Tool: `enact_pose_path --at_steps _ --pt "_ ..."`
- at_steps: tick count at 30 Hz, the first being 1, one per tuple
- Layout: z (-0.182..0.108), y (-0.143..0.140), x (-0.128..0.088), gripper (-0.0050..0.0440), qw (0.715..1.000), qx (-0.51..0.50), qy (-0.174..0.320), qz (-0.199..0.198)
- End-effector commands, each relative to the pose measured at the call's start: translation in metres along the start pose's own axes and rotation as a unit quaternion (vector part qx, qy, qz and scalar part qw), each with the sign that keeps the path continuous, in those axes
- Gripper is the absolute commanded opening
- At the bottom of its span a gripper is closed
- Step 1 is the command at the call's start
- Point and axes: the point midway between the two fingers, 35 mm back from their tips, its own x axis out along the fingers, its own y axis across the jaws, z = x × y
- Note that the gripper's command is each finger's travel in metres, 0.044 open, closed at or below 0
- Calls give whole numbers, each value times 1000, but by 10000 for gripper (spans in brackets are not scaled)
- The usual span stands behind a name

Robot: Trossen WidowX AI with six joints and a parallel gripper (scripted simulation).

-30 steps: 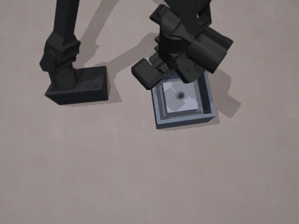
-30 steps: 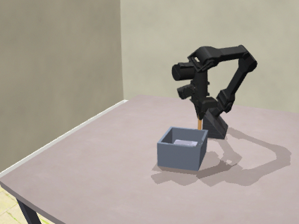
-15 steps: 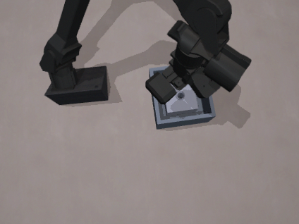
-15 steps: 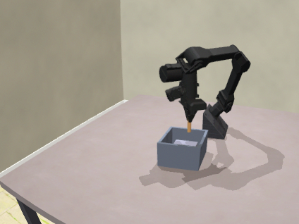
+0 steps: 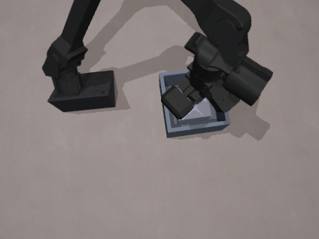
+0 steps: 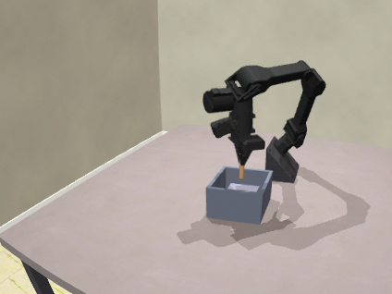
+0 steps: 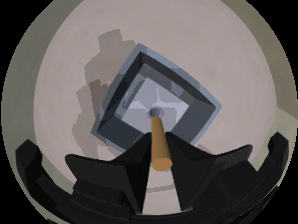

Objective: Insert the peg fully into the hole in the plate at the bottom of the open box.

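Note:
My gripper [image 6: 242, 159] is shut on the orange peg [image 6: 241, 170] and holds it upright, its lower end level with the rim of the open blue-grey box [image 6: 239, 194]. In the wrist view the peg [image 7: 158, 143] points down from between the fingers, and its tip lines up over the dark hole [image 7: 154, 112] in the light plate [image 7: 148, 106] at the box bottom. From above, the arm's head [image 5: 211, 80] covers most of the box, and peg and hole are hidden there. The plate [image 6: 243, 188] shows inside the box from the side.
The arm's dark base block [image 5: 84, 91] stands on the table left of the box; it also shows behind the box in the side view [image 6: 281, 159]. The table's left edge [image 6: 79, 182] runs along a wall.

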Motion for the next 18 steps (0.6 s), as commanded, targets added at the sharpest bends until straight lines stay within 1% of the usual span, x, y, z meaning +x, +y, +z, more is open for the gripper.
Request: enact_pose_path --at_steps 1,7,11,12,18 --pt "-1 0 10 0 1000 4 5 0" --pt "-2 0 29 0 1000 4 5 0" --pt "-1 0 30 0 1000 4 5 0" --pt "-1 0 26 0 1000 1 4 -2" --pt "-1 0 30 0 1000 4 5 0"
